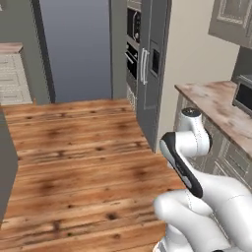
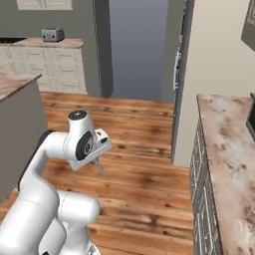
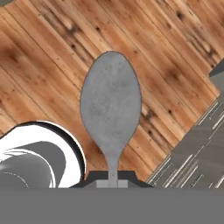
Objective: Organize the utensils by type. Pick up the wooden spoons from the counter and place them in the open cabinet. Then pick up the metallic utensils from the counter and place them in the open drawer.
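Observation:
My gripper [image 3: 112,178] is shut on the thin stem of an all-grey metal spoon [image 3: 110,105], whose oval bowl points away from the hand over the wooden floor. In the right base view the gripper [image 2: 96,158] hangs at the arm's end above the floor, and the utensil [image 2: 100,167] sticks down out of it as a thin grey sliver. The mottled stone counter [image 1: 221,106] runs along the right, and the same counter [image 2: 224,149] stands well clear of the gripper. The wooden spoons, the open cabinet and the open drawer are out of view.
A tall grey fridge unit [image 1: 150,64] stands at the counter's far end. A grey toaster oven [image 1: 243,93] sits on the counter under a wall cabinet [image 1: 231,19]. A grey island [image 2: 15,114] rises at the left. Open wooden floor [image 1: 78,147] lies between.

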